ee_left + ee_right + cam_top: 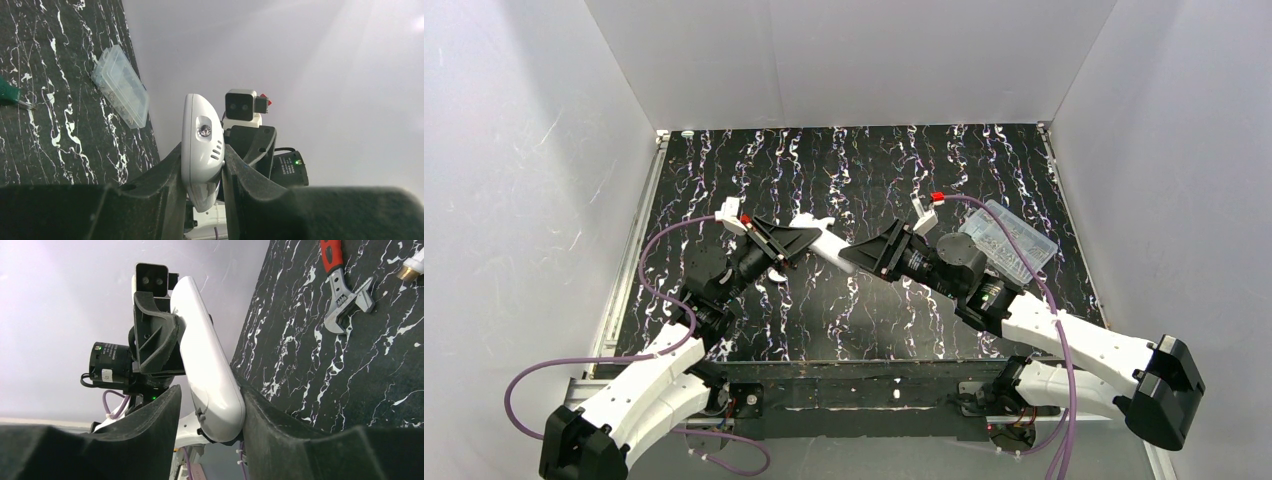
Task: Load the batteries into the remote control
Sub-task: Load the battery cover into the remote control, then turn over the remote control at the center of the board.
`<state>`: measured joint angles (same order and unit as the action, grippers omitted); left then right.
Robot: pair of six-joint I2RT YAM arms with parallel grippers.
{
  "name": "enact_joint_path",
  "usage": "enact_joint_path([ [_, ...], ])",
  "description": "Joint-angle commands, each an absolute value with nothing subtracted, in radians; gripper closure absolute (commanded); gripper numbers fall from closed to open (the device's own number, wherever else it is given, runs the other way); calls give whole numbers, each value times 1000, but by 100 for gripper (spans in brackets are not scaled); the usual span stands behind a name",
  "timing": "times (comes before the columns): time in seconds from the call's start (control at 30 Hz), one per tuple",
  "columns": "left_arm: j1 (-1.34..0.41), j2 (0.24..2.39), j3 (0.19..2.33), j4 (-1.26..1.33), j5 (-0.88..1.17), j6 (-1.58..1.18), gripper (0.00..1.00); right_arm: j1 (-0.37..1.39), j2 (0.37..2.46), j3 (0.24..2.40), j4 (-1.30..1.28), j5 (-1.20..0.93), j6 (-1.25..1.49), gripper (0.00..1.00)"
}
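The remote control (829, 243) is a slim white bar held in the air above the middle of the table, between the two arms. My left gripper (799, 234) is shut on one end. In the left wrist view both fingers press the remote control (200, 142) inside the left gripper (202, 148). My right gripper (865, 256) reaches round the other end. In the right wrist view the remote control (207, 365) rests against one finger of the right gripper (207, 390), and a gap shows at the other finger. The batteries are out of view.
A clear plastic box (1009, 238) lies at the right of the black marbled table, also seen as the clear box (122, 85). A green screwdriver handle (7, 92), a red-handled adjustable wrench (345, 295) and a white fitting (412, 262) lie on the table. White walls enclose three sides.
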<state>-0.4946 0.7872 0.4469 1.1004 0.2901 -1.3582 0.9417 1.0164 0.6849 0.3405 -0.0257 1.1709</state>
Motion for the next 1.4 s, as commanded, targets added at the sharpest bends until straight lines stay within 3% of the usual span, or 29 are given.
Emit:
enact_joint_path([
  [0.0, -499, 754, 447, 1197, 291, -1348, 100, 935, 1009, 735, 386, -5, 1161, 49],
  [0.23, -499, 759, 449, 1201, 293, -1349, 100, 936, 1015, 733, 404, -21, 1161, 63],
  [0.33, -499, 760, 453, 1192, 300, -1348, 98, 935, 1018, 733, 417, -29, 1161, 75],
  [0.43, -499, 762, 457, 1184, 307, -1348, 78, 933, 1021, 736, 430, -44, 1155, 91],
  [0.67, -499, 749, 468, 1101, 311, -1350, 17, 923, 987, 735, 453, -25, 1128, 99],
  [0.8, -499, 726, 475, 1016, 321, -1337, 3, 905, 943, 765, 358, 35, 1066, 99],
  [1.0, -498, 635, 462, 807, 292, -1293, 2, 869, 873, 837, 176, 173, 898, 99],
  [1.1, -497, 580, 473, 679, 291, -1254, 2, 855, 906, 958, -48, 309, 725, 99],
  [1.37, -497, 506, 544, 434, 317, -1133, 2, 837, 1394, 1463, -688, 630, 186, 99],
])
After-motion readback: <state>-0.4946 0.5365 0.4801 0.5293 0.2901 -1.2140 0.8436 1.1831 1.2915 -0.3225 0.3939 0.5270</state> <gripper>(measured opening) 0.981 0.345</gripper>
